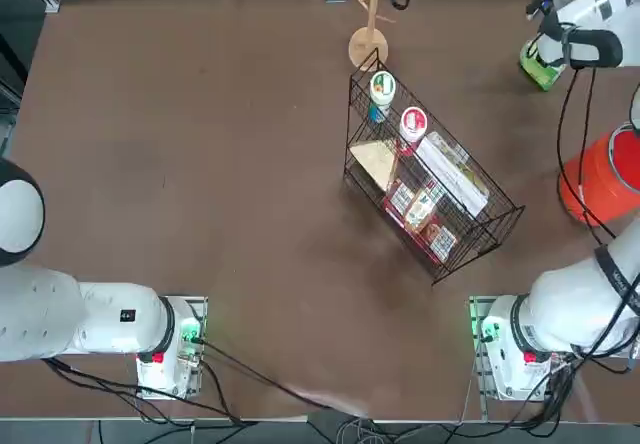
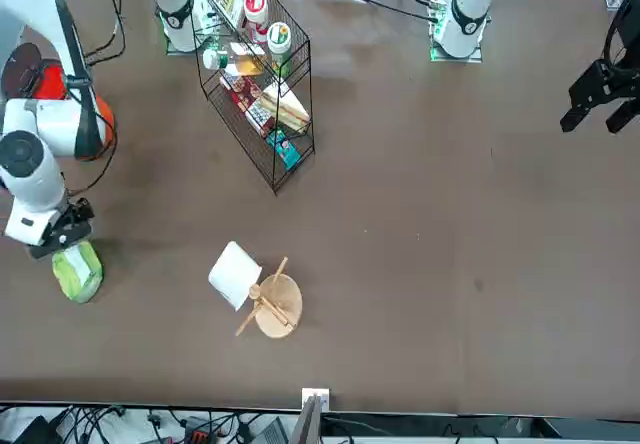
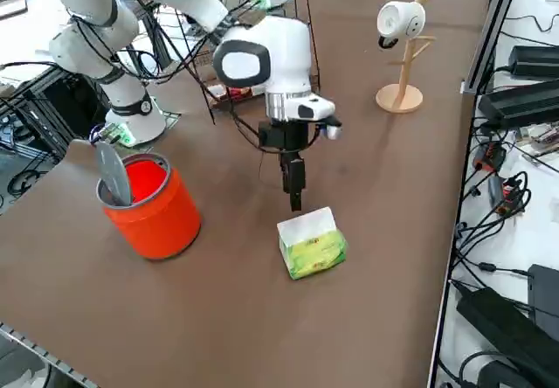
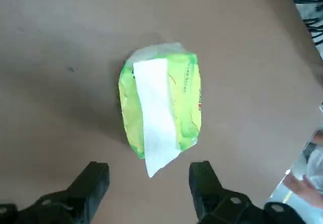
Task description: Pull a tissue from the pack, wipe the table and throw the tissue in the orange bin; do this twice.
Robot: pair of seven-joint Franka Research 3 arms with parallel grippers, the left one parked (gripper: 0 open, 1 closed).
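Right wrist view: fingers (image 4: 149, 176) spread and empty near the green pack (image 4: 160, 100); no tissue pulled, both wipes apparently remaining.

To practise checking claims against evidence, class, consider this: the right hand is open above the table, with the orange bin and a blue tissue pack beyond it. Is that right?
Not quite: the tissue pack is green, not blue, as the right wrist view shows. The rest stands.
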